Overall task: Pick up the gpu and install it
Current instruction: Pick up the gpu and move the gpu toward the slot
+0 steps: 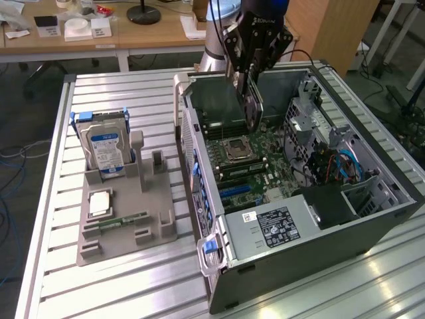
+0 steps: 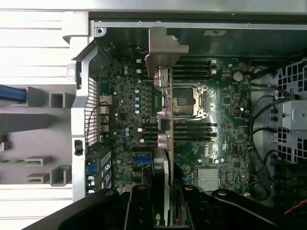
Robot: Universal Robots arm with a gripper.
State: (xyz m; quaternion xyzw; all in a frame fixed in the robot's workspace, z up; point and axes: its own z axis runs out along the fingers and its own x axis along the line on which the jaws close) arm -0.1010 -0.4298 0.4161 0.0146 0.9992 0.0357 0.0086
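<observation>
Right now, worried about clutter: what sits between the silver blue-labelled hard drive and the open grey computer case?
Exterior view: the grey plastic holder's two upright posts, then a bare strip of slatted metal table.

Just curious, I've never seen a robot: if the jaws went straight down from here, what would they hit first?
Probably the motherboard by the CPU socket, and the gpu they grip would touch it before they do. How far above it hangs is unclear.

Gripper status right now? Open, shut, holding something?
Gripper: shut on the gpu, card held on edge over the motherboard.
</observation>
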